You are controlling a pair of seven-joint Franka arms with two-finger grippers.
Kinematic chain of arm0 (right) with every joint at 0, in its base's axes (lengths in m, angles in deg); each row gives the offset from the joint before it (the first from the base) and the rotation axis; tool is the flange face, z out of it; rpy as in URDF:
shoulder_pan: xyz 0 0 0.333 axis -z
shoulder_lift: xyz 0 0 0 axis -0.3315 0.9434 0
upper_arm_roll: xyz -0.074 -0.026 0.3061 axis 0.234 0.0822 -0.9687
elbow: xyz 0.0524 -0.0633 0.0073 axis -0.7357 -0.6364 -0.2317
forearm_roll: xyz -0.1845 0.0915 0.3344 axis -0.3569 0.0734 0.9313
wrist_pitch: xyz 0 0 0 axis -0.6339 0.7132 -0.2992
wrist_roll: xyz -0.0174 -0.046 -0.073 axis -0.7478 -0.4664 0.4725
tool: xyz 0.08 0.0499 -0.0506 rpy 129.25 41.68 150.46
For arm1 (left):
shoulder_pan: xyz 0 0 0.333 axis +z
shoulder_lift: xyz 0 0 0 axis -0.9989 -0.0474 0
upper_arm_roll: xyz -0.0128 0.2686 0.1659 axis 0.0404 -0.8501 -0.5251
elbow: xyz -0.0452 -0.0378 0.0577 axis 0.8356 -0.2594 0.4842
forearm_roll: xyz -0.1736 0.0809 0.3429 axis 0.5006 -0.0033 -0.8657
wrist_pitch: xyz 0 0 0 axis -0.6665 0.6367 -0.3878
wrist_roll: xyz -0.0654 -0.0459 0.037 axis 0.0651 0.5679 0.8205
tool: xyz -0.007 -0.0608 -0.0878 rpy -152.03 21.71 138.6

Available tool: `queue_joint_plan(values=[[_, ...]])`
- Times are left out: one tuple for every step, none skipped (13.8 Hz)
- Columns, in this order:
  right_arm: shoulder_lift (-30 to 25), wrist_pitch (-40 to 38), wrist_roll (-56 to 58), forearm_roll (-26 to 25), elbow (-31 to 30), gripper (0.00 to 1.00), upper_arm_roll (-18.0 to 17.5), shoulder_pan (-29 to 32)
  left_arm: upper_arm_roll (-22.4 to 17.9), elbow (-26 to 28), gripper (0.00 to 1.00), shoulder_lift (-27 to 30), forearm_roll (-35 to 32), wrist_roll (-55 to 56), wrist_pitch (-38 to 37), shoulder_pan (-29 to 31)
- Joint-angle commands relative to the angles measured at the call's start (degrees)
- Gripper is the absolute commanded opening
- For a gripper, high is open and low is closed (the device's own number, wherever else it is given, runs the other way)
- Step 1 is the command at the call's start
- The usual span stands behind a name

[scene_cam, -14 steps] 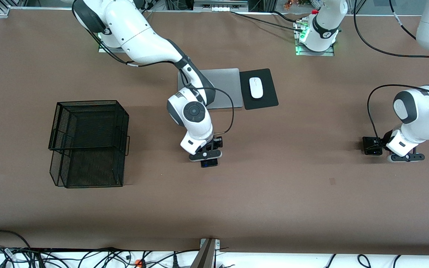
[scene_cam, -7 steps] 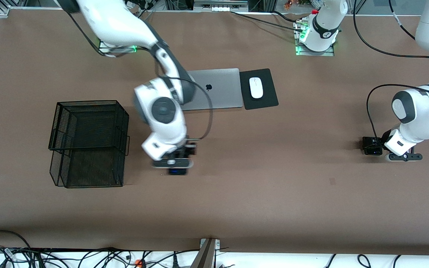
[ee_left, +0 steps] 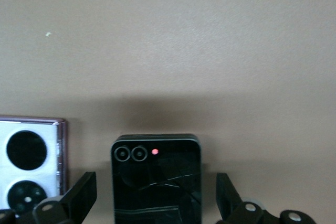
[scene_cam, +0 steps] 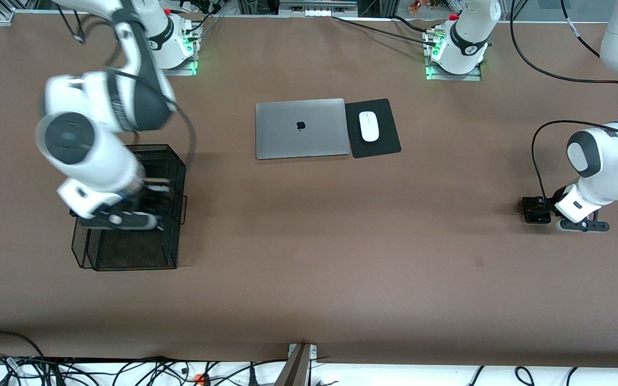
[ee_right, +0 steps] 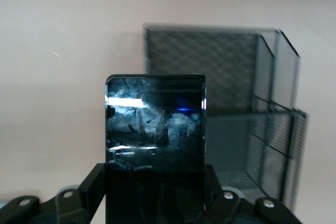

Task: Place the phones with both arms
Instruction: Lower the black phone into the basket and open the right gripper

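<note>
My right gripper (scene_cam: 125,220) is shut on the long black phone (ee_right: 155,124) and holds it in the air over the black mesh basket (scene_cam: 126,252). In the right wrist view the basket (ee_right: 252,124) stands just past the phone. My left gripper (scene_cam: 582,226) is low over the table at the left arm's end. In the left wrist view it (ee_left: 156,199) is open, with a finger on each side of the small black flip phone (ee_left: 157,174), apart from it. The lilac-white flip phone (ee_left: 29,171) lies beside the black one. The lilac-white one is hidden in the front view.
A closed grey laptop (scene_cam: 301,128) lies mid-table, with a white mouse (scene_cam: 369,126) on a black pad (scene_cam: 381,146) beside it. Cables run along the table edge nearest the front camera.
My right arm swung the long black phone from mid-table toward the right arm's end, to over the basket. My left gripper barely moved.
</note>
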Motion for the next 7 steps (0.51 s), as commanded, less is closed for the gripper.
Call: queue_joint_plan(values=[[-13.23, 7.4, 5.21, 0.75, -20.03, 0.31, 4.32, -0.93, 0.25, -1.7, 1.0, -1.92, 0.17, -2.51, 0.87, 1.43], [-15.78, 10.21, 6.61, 0.75, -24.53, 0.31, 5.82, -0.84, 0.25, -1.52, 1.0, -2.18, 0.26, -2.25, 2.09, 1.43], [-17.64, 13.11, 8.28, 0.75, -28.75, 0.31, 7.4, -0.93, 0.25, -1.44, 1.0, -2.45, 0.26, -1.98, 2.45, 1.43], [-19.05, 16.09, 9.17, 0.75, -32.44, 0.31, 8.55, -0.93, 0.34, -1.52, 1.0, -2.54, 0.26, -1.81, 2.46, 1.43], [-19.84, 19.08, 9.44, 0.75, -35.53, 0.31, 9.6, -0.93, 0.34, -1.52, 1.0, -2.54, 0.26, -1.63, 2.46, 1.35], [-20.11, 21.81, 9.44, 0.84, -37.91, 0.32, 9.96, -0.84, 0.34, -1.52, 1.0, -2.45, 0.26, -1.46, 2.37, 1.26], [-19.94, 24.01, 9.53, 0.84, -39.5, 0.32, 10.05, -0.93, 0.43, -1.61, 1.0, -2.19, 0.26, -1.19, 2.19, 1.17]])
